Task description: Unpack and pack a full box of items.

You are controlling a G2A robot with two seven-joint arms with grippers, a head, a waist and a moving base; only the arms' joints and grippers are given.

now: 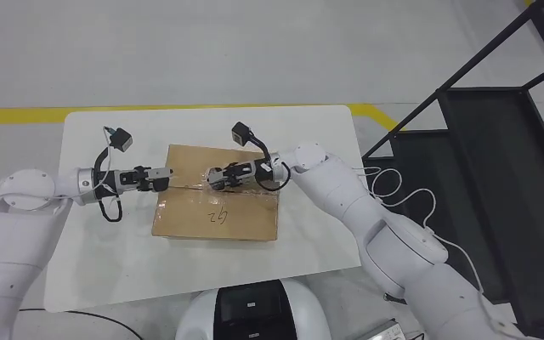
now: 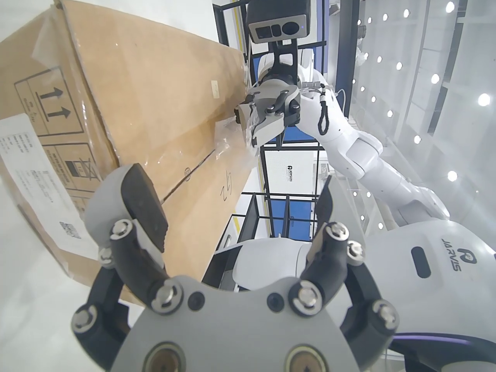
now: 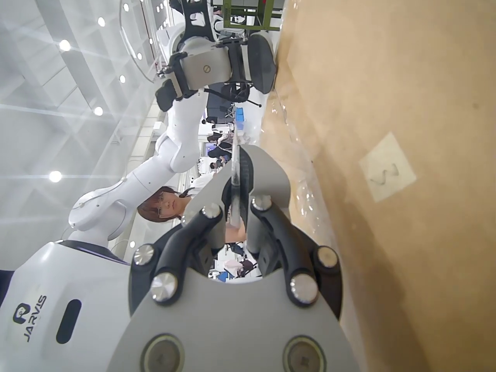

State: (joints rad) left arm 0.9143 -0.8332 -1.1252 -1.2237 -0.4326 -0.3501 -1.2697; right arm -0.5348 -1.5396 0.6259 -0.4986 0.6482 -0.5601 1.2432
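A closed cardboard box [image 1: 217, 217] lies in the middle of the white table. Clear tape [image 2: 232, 139] runs along its top seam and is partly peeled up and crinkled. Over the middle of the box top, my right gripper [image 1: 212, 178] is shut on the loose end of the tape [image 3: 233, 179]. The left wrist view shows it pinching the strip, right gripper [image 2: 252, 125]. At the box's left edge, level with the seam, my left gripper [image 1: 163, 176] stands open. Nothing is between its fingers [image 2: 143, 203], and one pad [image 3: 263, 63] is close against the box edge.
The table [image 1: 102, 255] has bare room to the left of the box and in front of it. A black metal frame [image 1: 476, 127] stands off the table's right side. A white label [image 2: 35, 179] is stuck on the box's side [image 2: 58, 117].
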